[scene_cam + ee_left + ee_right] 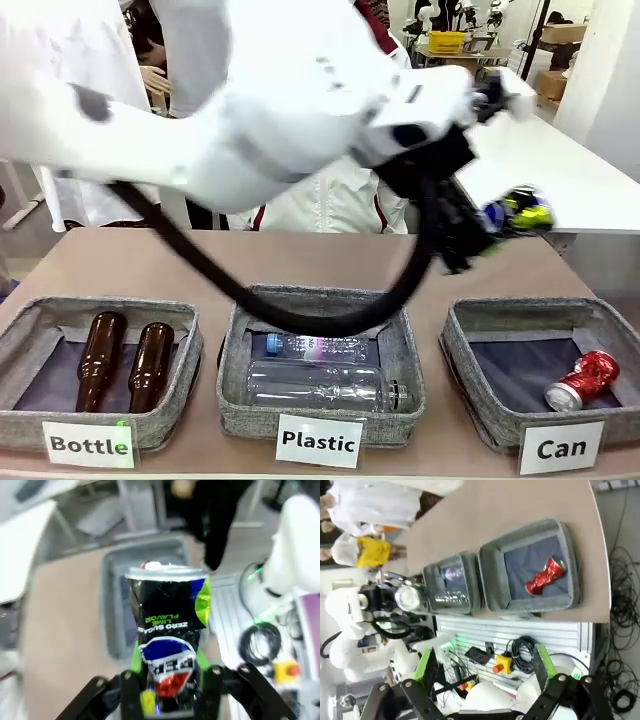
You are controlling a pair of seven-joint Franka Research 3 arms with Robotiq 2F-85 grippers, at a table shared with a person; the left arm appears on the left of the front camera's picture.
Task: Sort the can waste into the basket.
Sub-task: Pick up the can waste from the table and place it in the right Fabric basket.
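Two cans make up the job, and they are split between the bin and the air: the crushed red can already lies in the "Can" basket, below and to the right of the left gripper, while the dark blue and black can is carried high over the table by that gripper. It seems to be held aloft so that it can pass above the basket's near wall and be dropped in beside the red one. In the left wrist view the left gripper is clamped on the dented lower end of the dark can, green pads pressed to either side, the silver top pointing away from the wrist; beyond that top lies a grey bin with a touch of red in it, which suggests the can is lined up roughly over its goal, though blur leaves this unsure. The left arm reaches across the middle, its black cable looping down over the "Plastic" bin, well below and to the left of the gripper. The right gripper stands with its green-padded fingers wide apart and nothing between them, looking down from far above on the basket and the red can.
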